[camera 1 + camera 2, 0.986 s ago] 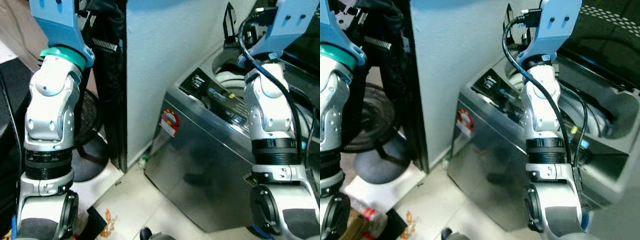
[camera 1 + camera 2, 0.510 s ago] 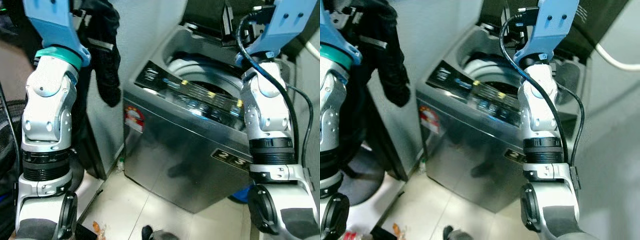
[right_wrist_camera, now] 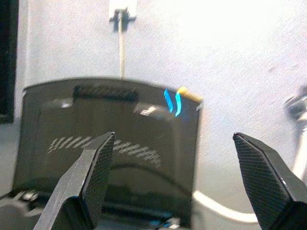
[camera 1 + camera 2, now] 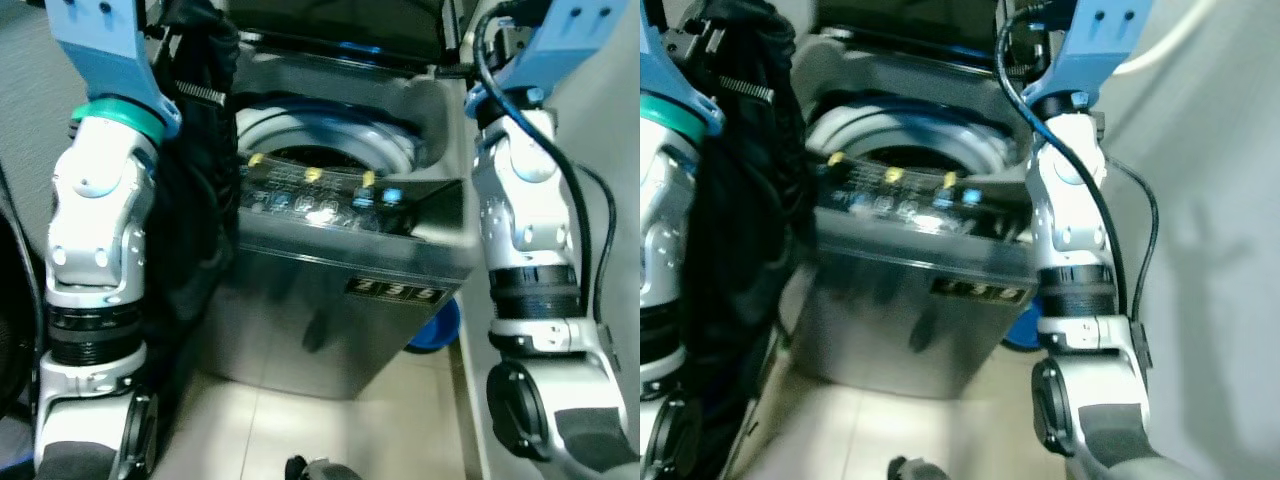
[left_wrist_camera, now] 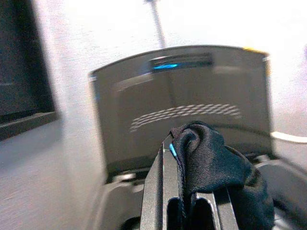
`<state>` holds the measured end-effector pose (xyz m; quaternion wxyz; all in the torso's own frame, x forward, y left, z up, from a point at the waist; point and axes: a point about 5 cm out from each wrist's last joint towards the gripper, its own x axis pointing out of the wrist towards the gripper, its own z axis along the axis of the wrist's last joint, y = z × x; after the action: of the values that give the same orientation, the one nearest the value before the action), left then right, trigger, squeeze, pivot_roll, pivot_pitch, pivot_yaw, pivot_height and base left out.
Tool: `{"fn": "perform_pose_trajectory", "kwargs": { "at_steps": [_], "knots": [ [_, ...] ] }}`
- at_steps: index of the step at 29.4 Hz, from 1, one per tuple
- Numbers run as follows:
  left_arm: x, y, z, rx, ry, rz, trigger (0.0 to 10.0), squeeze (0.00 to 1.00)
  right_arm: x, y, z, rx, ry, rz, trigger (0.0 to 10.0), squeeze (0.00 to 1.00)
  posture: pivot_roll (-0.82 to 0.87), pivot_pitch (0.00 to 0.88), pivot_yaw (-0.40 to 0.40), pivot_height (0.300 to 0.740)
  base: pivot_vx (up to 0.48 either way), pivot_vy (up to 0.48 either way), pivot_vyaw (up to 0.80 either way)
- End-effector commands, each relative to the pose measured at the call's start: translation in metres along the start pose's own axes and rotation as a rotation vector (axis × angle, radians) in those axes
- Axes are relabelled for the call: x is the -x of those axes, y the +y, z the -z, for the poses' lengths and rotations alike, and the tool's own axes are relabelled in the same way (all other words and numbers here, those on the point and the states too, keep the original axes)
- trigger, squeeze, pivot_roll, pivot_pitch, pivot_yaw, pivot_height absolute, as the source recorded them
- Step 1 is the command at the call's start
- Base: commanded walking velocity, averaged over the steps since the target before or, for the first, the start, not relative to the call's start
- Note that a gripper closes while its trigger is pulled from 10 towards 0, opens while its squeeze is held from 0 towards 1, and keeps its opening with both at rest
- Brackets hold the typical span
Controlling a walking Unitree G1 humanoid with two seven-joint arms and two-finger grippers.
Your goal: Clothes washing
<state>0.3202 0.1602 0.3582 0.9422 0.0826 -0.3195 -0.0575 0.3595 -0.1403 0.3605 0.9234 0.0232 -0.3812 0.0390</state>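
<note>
A silver top-loading washing machine (image 4: 340,300) stands straight ahead with its dark lid (image 5: 182,105) raised and the round drum opening (image 4: 330,150) showing behind the control panel. A black garment (image 4: 200,200) hangs down along the machine's left front corner, beside my left arm (image 4: 100,230). In the left wrist view my left gripper (image 5: 184,201) is shut on a bunch of that black garment (image 5: 211,163), facing the raised lid. My right gripper (image 3: 173,135) is open and holds nothing, its fingers spread wide before the lid (image 3: 110,143), above the machine's right side.
A blue basin (image 4: 435,325) sits on the floor at the machine's right, against a pale wall (image 4: 1200,200). A white hose (image 3: 216,211) and a wall socket (image 3: 122,9) are behind the machine. Pale floor tiles (image 4: 300,420) lie in front.
The camera has swung right, so the washer has shifted from the right side to the middle. The black garment still hangs from my left gripper. The fan and clutter are out of frame.
</note>
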Motion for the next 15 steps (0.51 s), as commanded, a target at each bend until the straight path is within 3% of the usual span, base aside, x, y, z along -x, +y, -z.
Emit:
{"fn": "perform_pose_trajectory", "kwargs": {
  "at_steps": [1, 8, 15],
  "knots": [
    [0.0, -0.001, -0.007, -0.001, -0.035, -0.006, 10.0, 0.0, -0.001, 0.006, -0.002, -0.017, -0.012, -0.029, 10.0, 0.0, 0.07, 0.069, -0.05, 0.74, 0.0, 0.0, -0.8],
    [0.001, 0.0, -0.008, 0.003, -0.044, -0.02, 10.0, 0.0, 0.002, 0.007, 0.005, 0.001, 0.016, -0.058, 10.0, 0.0, 0.07, 0.069, -0.049, 0.74, 0.0, 0.0, -0.76],
    [0.0, 0.002, -0.01, -0.025, -0.06, -0.045, 10.0, 0.0, 0.006, 0.013, 0.01, 0.019, 0.031, -0.111, 10.0, 0.0, 0.07, 0.071, -0.048, 0.74, 0.0, 0.0, 0.0]
  ]
}}
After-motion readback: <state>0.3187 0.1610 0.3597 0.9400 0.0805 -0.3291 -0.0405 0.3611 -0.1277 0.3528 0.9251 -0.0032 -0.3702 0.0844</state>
